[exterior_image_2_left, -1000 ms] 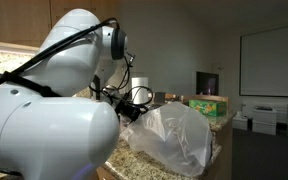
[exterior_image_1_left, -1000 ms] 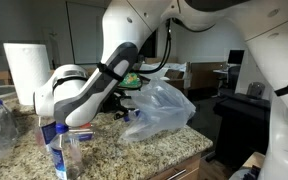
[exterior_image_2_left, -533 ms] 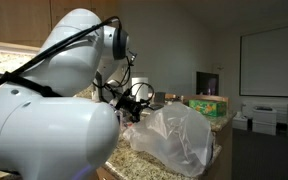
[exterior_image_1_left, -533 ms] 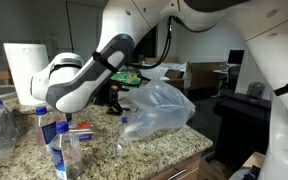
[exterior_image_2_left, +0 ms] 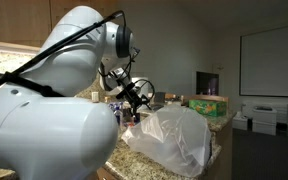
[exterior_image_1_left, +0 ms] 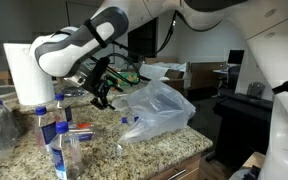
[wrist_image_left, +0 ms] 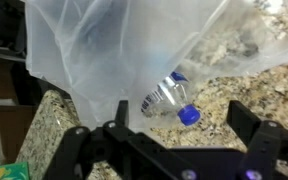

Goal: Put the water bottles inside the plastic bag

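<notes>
The jaws are being held wide apart and empty, the gripper (wrist_image_left: 176, 128) being hovered beside the bag (wrist_image_left: 94, 45), probably so the load isn't disturbed. A bottle (wrist_image_left: 162, 97) of clear ribbed plastic is being seen through the crinkled translucent film, blue cap at the mouth. More bottles (exterior_image_1_left: 62, 145) are being kept at lower left on the speckled counter (exterior_image_1_left: 169, 150).

Speckled granite countertop (exterior_image_1_left: 174, 152) carries a crumpled clear plastic bag (exterior_image_1_left: 159, 108) in an exterior view. Clear blue-capped water bottle (wrist_image_left: 164, 98) lies on its side inside the bag, per the wrist view. Further clear plastic bottles (exterior_image_1_left: 66, 155) stand at the counter's front edge, left of the bag. White paper towel roll (exterior_image_1_left: 24, 72) stands behind them. Black Robotiq gripper (exterior_image_1_left: 101, 97) hangs above the counter, between roll and bag.
</notes>
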Controlling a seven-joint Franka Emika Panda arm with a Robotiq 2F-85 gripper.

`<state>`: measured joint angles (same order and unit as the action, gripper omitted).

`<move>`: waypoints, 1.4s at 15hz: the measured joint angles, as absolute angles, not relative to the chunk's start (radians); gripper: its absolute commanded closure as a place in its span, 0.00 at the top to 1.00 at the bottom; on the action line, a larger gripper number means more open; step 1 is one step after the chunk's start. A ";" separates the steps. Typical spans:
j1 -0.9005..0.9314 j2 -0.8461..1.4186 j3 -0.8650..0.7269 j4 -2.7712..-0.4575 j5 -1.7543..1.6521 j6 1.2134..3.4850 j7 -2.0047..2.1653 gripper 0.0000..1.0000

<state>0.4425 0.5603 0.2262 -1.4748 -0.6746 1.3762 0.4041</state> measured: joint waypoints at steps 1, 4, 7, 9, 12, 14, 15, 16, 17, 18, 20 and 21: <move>0.439 0.555 0.226 -1.466 -0.632 1.405 0.404 1.00; 0.439 0.527 0.227 -1.453 -0.512 1.496 0.404 1.00; 0.439 0.479 0.229 -1.443 -0.395 1.580 0.404 1.00; 0.439 0.441 0.232 -1.441 -0.321 1.643 0.403 1.00; 0.438 0.389 0.244 -1.414 -0.214 1.704 0.378 1.00; 0.436 0.360 0.258 -1.402 -0.138 1.739 0.343 1.00; 0.433 0.347 0.267 -1.407 -0.098 1.766 0.322 1.00; 0.430 0.336 0.275 -1.420 -0.058 1.800 0.298 1.00; 0.426 0.327 0.284 -1.440 -0.015 1.840 0.267 1.00; 0.419 0.318 0.292 -1.469 0.030 1.885 0.231 1.00; 0.404 0.302 0.308 -1.545 0.119 1.971 0.141 1.00; 0.399 0.296 0.313 -1.584 0.146 1.995 0.107 1.00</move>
